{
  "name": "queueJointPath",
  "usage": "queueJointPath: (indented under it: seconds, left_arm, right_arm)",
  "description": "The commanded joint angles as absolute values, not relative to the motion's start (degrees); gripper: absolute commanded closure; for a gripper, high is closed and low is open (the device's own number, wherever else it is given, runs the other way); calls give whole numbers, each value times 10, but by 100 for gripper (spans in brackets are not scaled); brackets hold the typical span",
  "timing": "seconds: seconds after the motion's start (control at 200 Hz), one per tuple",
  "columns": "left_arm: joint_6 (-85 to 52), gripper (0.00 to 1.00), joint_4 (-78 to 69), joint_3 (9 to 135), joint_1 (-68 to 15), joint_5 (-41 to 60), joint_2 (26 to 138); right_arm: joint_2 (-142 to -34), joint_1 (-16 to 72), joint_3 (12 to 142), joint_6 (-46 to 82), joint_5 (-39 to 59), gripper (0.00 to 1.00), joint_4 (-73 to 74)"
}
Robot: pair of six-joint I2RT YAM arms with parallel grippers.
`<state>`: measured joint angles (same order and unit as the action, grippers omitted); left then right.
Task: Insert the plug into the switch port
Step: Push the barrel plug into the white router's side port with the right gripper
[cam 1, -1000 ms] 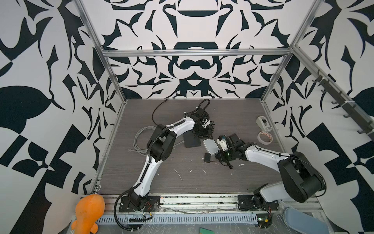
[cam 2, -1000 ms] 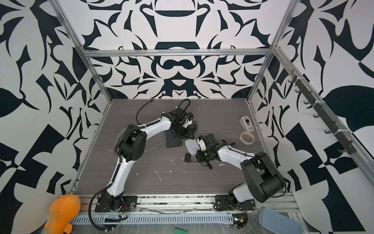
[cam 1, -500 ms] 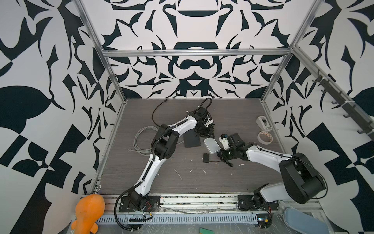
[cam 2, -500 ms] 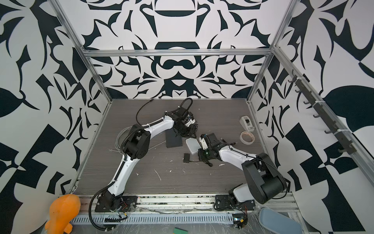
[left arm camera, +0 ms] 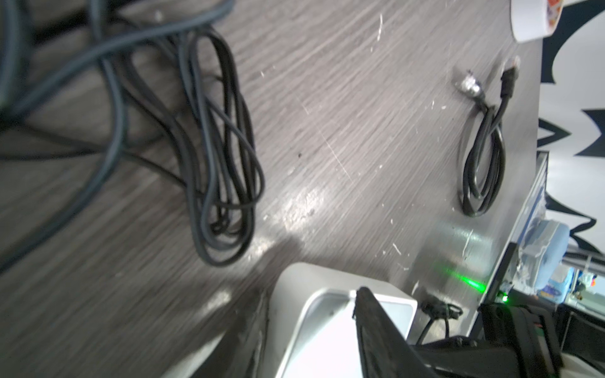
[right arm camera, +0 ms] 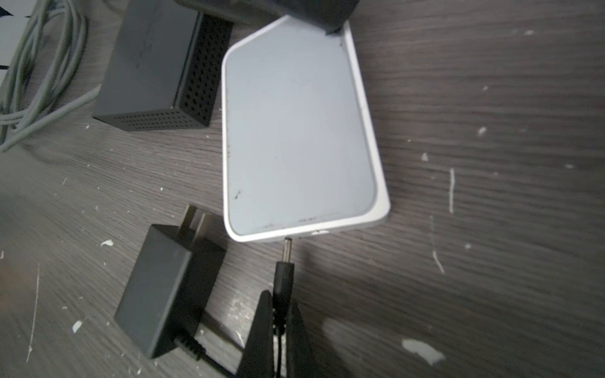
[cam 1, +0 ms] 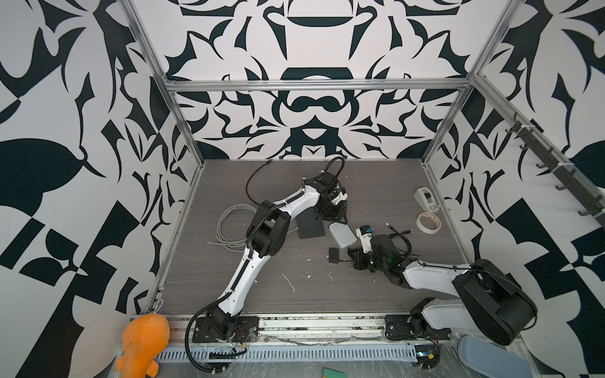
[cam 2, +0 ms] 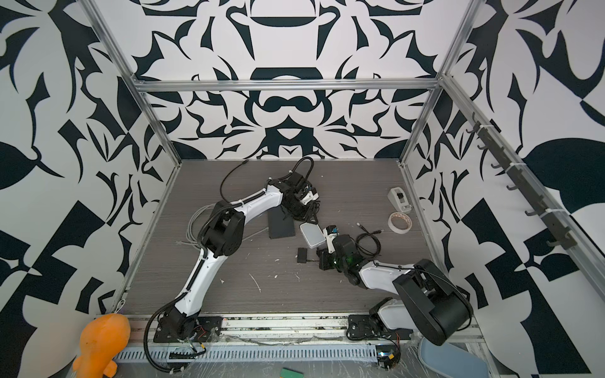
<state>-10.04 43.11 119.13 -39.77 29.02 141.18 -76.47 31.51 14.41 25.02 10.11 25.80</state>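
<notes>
Right pincer (right arm camera: 278, 299) clenched on plug (right arm camera: 284, 271), tip at the edge of white box (right arm camera: 294, 131), not seated. Left pincer (left arm camera: 314, 304) grasps that box's far corner. Black box (right arm camera: 147, 65) beside it on counter (right arm camera: 474, 163), untouched. Remaining: align, push home.

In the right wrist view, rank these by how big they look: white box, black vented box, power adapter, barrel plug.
1. white box
2-3. black vented box and power adapter: look alike; the adapter is nearer and the box is cropped, so unranked.
4. barrel plug
</notes>
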Motion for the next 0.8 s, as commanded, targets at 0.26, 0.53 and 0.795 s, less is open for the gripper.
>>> queueJointPath:
  seconds: [0.26,0.53,0.795]
  left_arm:
    - [-33,49,496,1212,-390,300,1436]
    - [-7,48,511,1209,-389,305,1434]
    - [-20,48,502,1207,-388,298,1434]
  right_arm:
    - [-790,348,119,279,-27,100,300]
    - [-785,358,115,269,-40,100,306]
    - [-833,358,135,270,-35,100,303]
